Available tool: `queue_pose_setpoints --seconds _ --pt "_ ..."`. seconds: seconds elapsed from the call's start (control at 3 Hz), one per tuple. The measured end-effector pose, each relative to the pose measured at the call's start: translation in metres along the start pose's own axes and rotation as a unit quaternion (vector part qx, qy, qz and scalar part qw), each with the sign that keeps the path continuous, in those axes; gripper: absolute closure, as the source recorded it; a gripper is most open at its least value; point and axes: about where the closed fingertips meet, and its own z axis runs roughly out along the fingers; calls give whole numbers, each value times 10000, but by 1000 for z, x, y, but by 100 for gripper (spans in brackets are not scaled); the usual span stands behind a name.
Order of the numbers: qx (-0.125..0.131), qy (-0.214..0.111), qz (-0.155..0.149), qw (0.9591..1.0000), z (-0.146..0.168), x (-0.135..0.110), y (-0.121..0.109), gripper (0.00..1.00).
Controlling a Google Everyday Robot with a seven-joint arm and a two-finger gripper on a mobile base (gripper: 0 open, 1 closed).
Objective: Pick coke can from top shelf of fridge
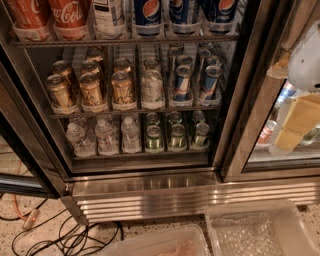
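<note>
Two red coke cans (70, 15) stand side by side in clear trays at the left end of the top shelf (125, 41), cut off by the top edge of the camera view. The fridge (150, 192) is open at the left bay, with its ribbed steel base panel below. My gripper (299, 125), white with tan parts, is at the right edge of the view, in front of the right glass door. It is well to the right of and below the coke cans, and it holds nothing that I can see.
Pepsi cans (147, 12) and a white can (109, 15) share the top shelf. Gold cans (92, 90) and slim blue cans (182, 82) fill the middle rack, water bottles (105, 135) and green cans (175, 135) the lowest. A dark door post (250, 100) divides the bays. Clear plastic bins (260, 230) and cables (75, 235) lie on the floor.
</note>
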Motion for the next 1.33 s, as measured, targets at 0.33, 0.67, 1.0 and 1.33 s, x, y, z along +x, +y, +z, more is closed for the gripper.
queue_pose_setpoints --seconds 0.33,0.67,1.0,1.33 --pt "1 -1 -1 10000 0 0 0 0" --pt "59 -91 -72 9999 -1 -8 0 0" --pt "-12 -765 169 9969 7 -22 -15 0" --pt "-209 -1114 176 9934 6 -40 -7 0"
